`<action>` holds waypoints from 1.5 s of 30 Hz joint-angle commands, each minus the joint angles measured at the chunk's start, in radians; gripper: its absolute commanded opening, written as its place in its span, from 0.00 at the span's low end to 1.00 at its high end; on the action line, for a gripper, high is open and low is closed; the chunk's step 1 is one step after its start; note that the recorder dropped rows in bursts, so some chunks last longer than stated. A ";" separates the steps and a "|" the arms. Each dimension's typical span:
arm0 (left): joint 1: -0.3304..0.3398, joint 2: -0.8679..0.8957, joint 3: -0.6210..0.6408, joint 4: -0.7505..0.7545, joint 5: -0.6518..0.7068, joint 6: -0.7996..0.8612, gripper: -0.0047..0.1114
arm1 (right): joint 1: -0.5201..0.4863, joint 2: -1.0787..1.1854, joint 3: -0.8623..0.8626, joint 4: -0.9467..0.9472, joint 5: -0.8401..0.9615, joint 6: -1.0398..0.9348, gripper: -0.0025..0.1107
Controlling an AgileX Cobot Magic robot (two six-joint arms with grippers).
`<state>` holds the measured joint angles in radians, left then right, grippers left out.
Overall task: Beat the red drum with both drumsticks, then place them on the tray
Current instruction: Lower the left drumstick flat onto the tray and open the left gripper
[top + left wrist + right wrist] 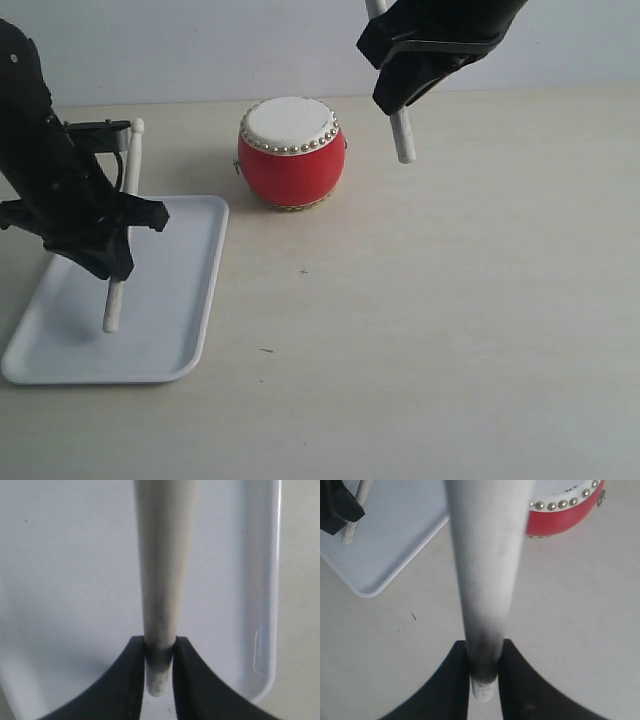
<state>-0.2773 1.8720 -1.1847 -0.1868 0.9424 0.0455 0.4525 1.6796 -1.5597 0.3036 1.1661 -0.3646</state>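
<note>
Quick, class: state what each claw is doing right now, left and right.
Left claw: closed on a drumstick, above the tray.
Right claw: closed on the other drumstick.

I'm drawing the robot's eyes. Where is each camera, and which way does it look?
Exterior view: off the arms, looking down at the red drum, the tray, and both arms holding the left drumstick and right drumstick.
Left wrist view: on the left arm, looking along the left drumstick onto the tray; its jaws clamp it.
Right wrist view: on the right arm, looking along the right drumstick at the table; its jaws clamp it.
Shared: exterior and right wrist views both show the red drum, the tray and the left arm.
</note>
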 commanded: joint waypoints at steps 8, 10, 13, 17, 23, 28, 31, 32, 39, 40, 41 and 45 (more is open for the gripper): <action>0.001 -0.011 0.039 0.132 0.049 -0.077 0.04 | 0.001 -0.008 0.002 0.007 -0.015 -0.010 0.02; 0.001 -0.011 0.047 0.165 0.054 -0.110 0.04 | 0.001 -0.008 0.002 0.007 -0.013 -0.010 0.02; 0.001 -0.011 0.053 0.179 0.032 -0.131 0.04 | 0.001 -0.008 0.002 0.009 -0.013 -0.010 0.02; 0.001 -0.011 0.058 0.195 0.013 -0.131 0.04 | 0.001 -0.008 0.002 0.010 -0.013 -0.010 0.02; 0.001 -0.011 0.059 0.206 0.013 -0.140 0.04 | 0.001 -0.008 0.002 0.011 -0.013 -0.010 0.02; 0.001 -0.011 0.059 0.210 0.013 -0.140 0.04 | 0.001 -0.008 0.002 0.011 -0.013 -0.010 0.02; 0.001 -0.011 0.059 0.210 0.028 -0.140 0.04 | 0.001 -0.008 0.002 0.011 -0.013 -0.010 0.02; 0.001 -0.011 0.059 0.210 0.031 -0.140 0.04 | 0.001 -0.008 0.002 0.011 -0.013 -0.010 0.02; 0.001 -0.011 0.082 0.216 0.019 -0.140 0.04 | 0.001 -0.008 0.002 0.011 -0.013 -0.010 0.02; 0.001 -0.011 0.086 0.215 0.005 -0.140 0.04 | 0.001 -0.008 0.002 0.011 -0.013 -0.008 0.02; 0.001 -0.011 0.091 0.217 -0.006 -0.140 0.04 | 0.001 -0.008 0.002 0.011 -0.013 -0.008 0.02; 0.001 -0.009 0.091 0.217 -0.032 -0.140 0.04 | 0.001 -0.008 0.002 0.011 -0.013 -0.008 0.02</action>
<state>-0.2773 1.8720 -1.0966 0.0212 0.9372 -0.0860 0.4525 1.6796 -1.5597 0.3118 1.1641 -0.3699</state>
